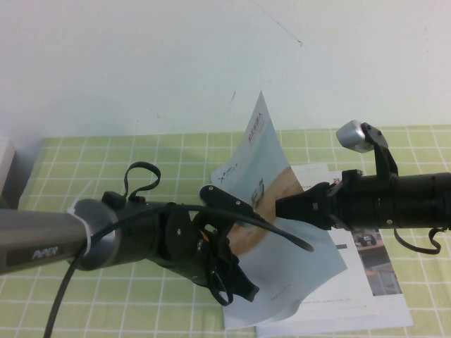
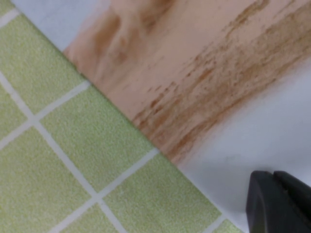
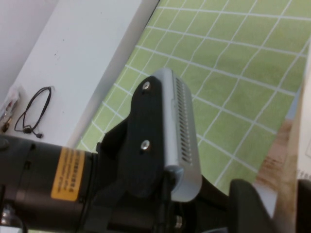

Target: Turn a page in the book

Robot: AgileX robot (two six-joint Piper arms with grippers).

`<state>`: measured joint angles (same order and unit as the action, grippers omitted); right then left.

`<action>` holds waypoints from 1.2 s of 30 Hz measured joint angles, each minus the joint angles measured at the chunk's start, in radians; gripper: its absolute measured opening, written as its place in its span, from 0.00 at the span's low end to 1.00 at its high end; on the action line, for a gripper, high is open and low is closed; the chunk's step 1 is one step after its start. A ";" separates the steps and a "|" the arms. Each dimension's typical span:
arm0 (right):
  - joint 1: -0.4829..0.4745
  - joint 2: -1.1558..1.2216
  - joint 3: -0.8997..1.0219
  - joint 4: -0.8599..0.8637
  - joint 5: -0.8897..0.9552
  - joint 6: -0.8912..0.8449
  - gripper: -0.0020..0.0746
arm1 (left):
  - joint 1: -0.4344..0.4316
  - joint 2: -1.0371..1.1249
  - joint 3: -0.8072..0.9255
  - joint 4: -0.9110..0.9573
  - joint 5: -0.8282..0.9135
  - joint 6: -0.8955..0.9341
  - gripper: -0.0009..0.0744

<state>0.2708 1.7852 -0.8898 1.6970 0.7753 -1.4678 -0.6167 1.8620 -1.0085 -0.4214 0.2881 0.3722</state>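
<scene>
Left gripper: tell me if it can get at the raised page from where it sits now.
Probably yes. The left gripper sits low over the book, beside the lifted page, with nothing between them. The right gripper already meets that page from the other side.

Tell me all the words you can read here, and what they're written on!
"PiPER": on the left arm, behind the left pincer.
Print on the lifted page, held at the right pincer: too blurred.
Print on the book: too small.
Yellow label: unreadable.
</scene>
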 joint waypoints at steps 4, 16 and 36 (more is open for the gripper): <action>0.000 0.000 0.000 0.000 0.002 -0.001 0.27 | 0.000 -0.016 0.000 0.008 -0.004 0.002 0.01; 0.000 0.000 0.000 0.000 0.002 -0.002 0.25 | -0.002 -0.182 0.006 0.032 -0.004 0.009 0.01; 0.000 0.000 0.000 0.000 0.005 -0.023 0.25 | -0.366 -0.395 0.013 0.059 -0.009 0.233 0.01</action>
<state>0.2708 1.7852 -0.8898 1.6970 0.7801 -1.4905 -0.9822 1.4674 -0.9960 -0.3623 0.2794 0.6055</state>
